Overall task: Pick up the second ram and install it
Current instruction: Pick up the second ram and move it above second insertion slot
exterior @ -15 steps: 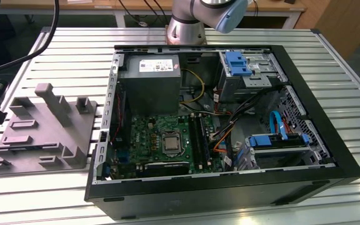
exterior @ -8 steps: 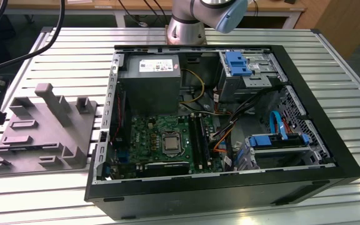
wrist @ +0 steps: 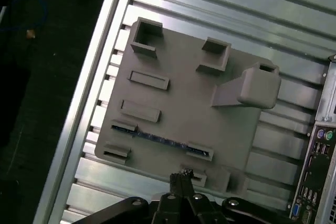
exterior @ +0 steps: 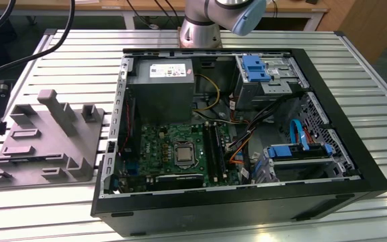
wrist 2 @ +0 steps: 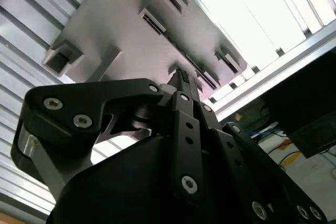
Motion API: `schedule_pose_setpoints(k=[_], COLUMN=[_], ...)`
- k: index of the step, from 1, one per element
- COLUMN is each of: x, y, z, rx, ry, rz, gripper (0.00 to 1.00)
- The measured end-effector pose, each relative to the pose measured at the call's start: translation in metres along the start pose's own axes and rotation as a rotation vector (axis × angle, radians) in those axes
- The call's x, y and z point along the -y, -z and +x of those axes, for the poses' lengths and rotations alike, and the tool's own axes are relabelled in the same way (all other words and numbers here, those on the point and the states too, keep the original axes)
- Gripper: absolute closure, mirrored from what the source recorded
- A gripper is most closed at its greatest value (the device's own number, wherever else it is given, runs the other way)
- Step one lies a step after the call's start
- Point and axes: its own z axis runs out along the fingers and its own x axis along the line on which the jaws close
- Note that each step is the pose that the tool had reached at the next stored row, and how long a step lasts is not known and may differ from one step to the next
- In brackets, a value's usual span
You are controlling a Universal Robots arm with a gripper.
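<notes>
Zero progress: hovering above gray holder (wrist: 184,98) w/ gripper (wrist: 182,177) pinched together & empty, near the second ram (wrist: 157,139) lying untouched in its slot, install not begun.

The exterior view looks down from high above the near edge of the table (exterior: 372,75). It sees the whole open computer (exterior: 247,212) and the grey block (exterior: 46,146) beside it. Both wrist views sit close behind the gripper (wrist: 181,174) and look past it at that same grey block. The second wrist view looks from lower and nearer.
</notes>
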Motion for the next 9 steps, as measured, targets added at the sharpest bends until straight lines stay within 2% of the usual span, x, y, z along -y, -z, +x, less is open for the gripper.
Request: schedule_pose_setpoints(k=[9], x=[0.0002], y=[-0.0037], z=[0.0001], rx=[-0.0073], ry=[0.164], rz=[-0.0040], gripper=[0.90])
